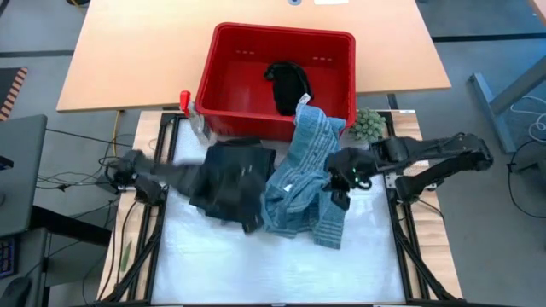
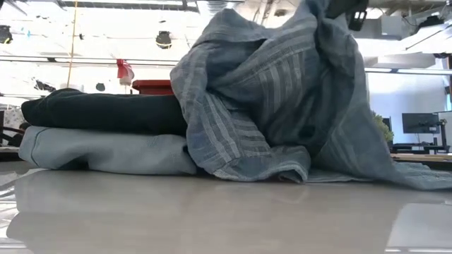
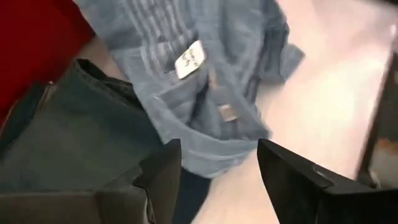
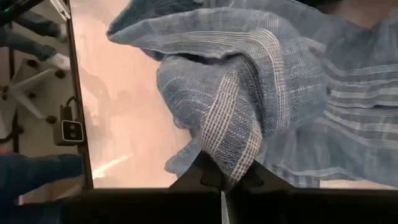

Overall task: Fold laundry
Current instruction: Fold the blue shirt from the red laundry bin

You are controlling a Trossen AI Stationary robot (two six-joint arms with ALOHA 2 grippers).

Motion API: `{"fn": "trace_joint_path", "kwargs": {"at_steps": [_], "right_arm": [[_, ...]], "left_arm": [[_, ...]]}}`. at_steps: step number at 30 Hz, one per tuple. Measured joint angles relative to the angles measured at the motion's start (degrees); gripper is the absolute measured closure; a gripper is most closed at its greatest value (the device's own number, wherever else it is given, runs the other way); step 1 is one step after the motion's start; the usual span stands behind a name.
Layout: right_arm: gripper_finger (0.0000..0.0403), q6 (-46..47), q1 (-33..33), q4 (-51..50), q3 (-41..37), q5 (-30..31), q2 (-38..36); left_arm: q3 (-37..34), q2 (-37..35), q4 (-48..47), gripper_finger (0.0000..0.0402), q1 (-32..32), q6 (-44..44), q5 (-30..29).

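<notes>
The crumpled grey-blue striped cloth shirt (image 1: 305, 183) lies heaped on the white table top (image 1: 281, 264), one end draped up over the front rim of the red plastic basket (image 1: 235, 81); a small white label (image 3: 189, 59) shows near its collar. The right gripper (image 4: 222, 177) is closed tight on a bunched fold of this shirt, lifting that fold clear of the table. Just beside the shirt sits a folded dark navy garment (image 2: 106, 113) stacked on a folded light blue garment (image 2: 106, 152); the left gripper (image 3: 217, 168) hangs over that stack near the shirt's collar, fingers (image 3: 165, 171) parted, holding nothing. A black garment (image 1: 288, 83) lies inside the basket; a small green fuzzy ball (image 1: 369, 124) rests outside the basket.
</notes>
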Motion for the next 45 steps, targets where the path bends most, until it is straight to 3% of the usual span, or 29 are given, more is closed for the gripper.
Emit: {"fn": "trace_joint_path", "kwargs": {"at_steps": [4, 7, 9, 11, 14, 18, 24, 33, 40, 45], "right_arm": [[0.0382, -3.71, -5.00, -0.24, 0.00, -3.37, -0.02], [0.0382, -5.36, -7.29, -0.22, 0.00, -4.88, -0.02], [0.0382, -6.64, -8.39, -0.22, 0.00, -6.05, -0.02], [0.0382, -8.30, -9.76, -0.20, 0.00, -9.25, -0.02], [0.0382, -8.52, -11.52, -0.13, 0.00, -12.83, -0.02], [0.0382, -8.69, -11.95, -0.30, 0.00, -14.21, -0.02], [0.0382, -9.55, -11.67, -2.25, 0.02, -15.74, -0.02], [0.0381, -10.42, -11.74, -2.82, 0.02, -15.68, -0.02], [0.0380, -11.55, -11.76, -2.82, 0.02, -15.65, -0.02], [0.0380, -11.67, -11.75, -2.29, 0.02, -15.60, -0.02]], "left_arm": [[-12.22, 0.13, 7.80, 0.0200, -9.42, -18.22, -15.40], [-24.15, 0.33, 19.52, 0.0200, -13.76, -31.66, -24.85], [-30.82, 1.28, 31.73, 0.0201, -15.33, -33.74, -29.78], [-35.36, 3.58, 42.18, 0.0206, -16.31, -30.12, -34.06], [-36.87, 9.13, 48.69, 0.0222, -16.61, -25.66, -38.58], [-33.16, 15.55, 45.33, 0.0246, -16.20, -24.08, -38.44], [-23.34, 22.91, 29.71, 0.0270, -15.42, -31.31, -35.54], [-12.88, 23.58, 12.64, 0.0295, -17.57, -30.53, -37.82], [-15.29, 23.58, 9.30, 0.0298, -17.07, -37.34, -34.76], [-17.53, 23.54, 9.52, 0.0298, -15.01, -41.25, -28.62]]}}
